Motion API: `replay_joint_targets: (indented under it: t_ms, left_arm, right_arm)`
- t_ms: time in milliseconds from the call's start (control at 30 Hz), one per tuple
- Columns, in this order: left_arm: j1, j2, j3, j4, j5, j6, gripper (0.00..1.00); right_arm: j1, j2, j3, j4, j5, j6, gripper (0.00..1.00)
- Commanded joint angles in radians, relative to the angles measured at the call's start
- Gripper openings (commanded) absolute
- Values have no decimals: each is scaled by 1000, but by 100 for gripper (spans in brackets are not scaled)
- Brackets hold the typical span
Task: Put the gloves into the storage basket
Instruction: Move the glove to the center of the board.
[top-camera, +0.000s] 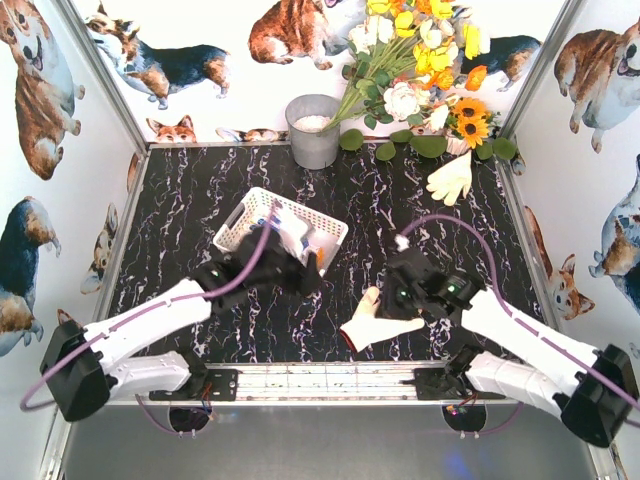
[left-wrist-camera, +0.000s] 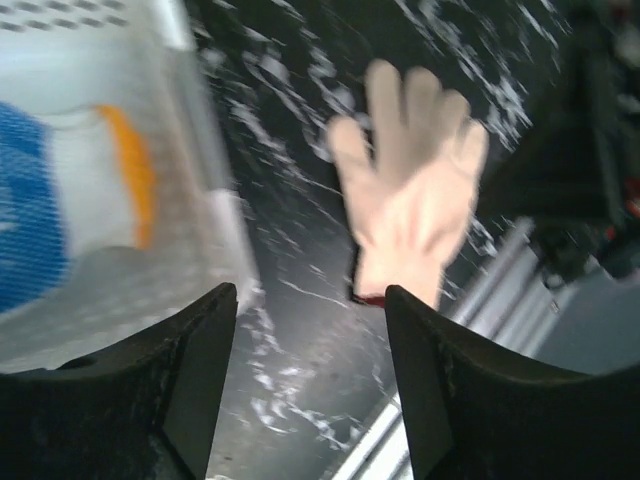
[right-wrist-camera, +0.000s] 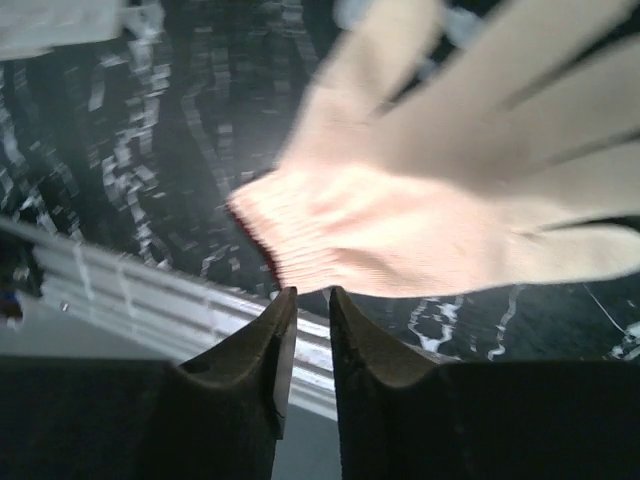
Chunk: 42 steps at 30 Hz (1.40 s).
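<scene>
The white lattice storage basket (top-camera: 240, 226) lies left of centre on the black marble table, and a blue-and-white glove (left-wrist-camera: 60, 200) with an orange cuff rests inside it. My left gripper (top-camera: 305, 268) hovers at the basket's near right corner; it is open (left-wrist-camera: 310, 295) with nothing between its fingers. A cream glove (top-camera: 368, 322) lies flat on the table near the front, and it also shows in both wrist views (left-wrist-camera: 410, 200) (right-wrist-camera: 430, 220). Just behind its cuff my right gripper (top-camera: 388, 305) is open by a narrow gap (right-wrist-camera: 308, 292) and holds nothing. Another pale glove (top-camera: 450, 178) lies at the back right.
A grey metal bucket (top-camera: 313, 130) stands at the back centre, with a bunch of artificial flowers (top-camera: 420, 70) leaning beside it. An aluminium rail (top-camera: 330, 380) runs along the table's near edge. Walls printed with corgis close in the left, right and back.
</scene>
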Motion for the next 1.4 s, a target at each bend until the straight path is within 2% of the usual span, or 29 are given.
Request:
replay_joint_targets:
  t_ms: [0, 67, 167, 400, 700, 933, 1100, 1267, 1367]
  left_arm:
    - [-191, 30, -14, 78, -47, -109, 52]
    - [-275, 95, 1, 99, -42, -99, 49]
    - [-340, 223, 46, 91, -48, -79, 40]
    - [-359, 449, 122, 120, 2, -10, 29]
    - [-359, 611, 169, 100, 55, 34, 21]
    - [-359, 681, 182, 106, 106, 36, 19]
    - [-359, 703, 208, 110, 122, 50, 20]
    - [-359, 730, 237, 101, 132, 62, 22]
    - [-359, 726, 237, 100, 128, 62, 26]
  right_arm:
    - [-89, -69, -111, -8, 69, 162, 18]
    - [-126, -77, -141, 13, 69, 156, 12]
    - [-144, -50, -144, -3, 137, 146, 10]
    - [-182, 36, -169, 58, 211, 116, 10]
    - [-241, 179, -177, 221, 204, 75, 9]
    - [-293, 287, -141, 363, 169, -25, 10]
    - [-303, 360, -91, 464, 68, -115, 18]
    - [-305, 443, -32, 492, -17, -144, 19]
    - [-306, 474, -24, 526, -62, -143, 20]
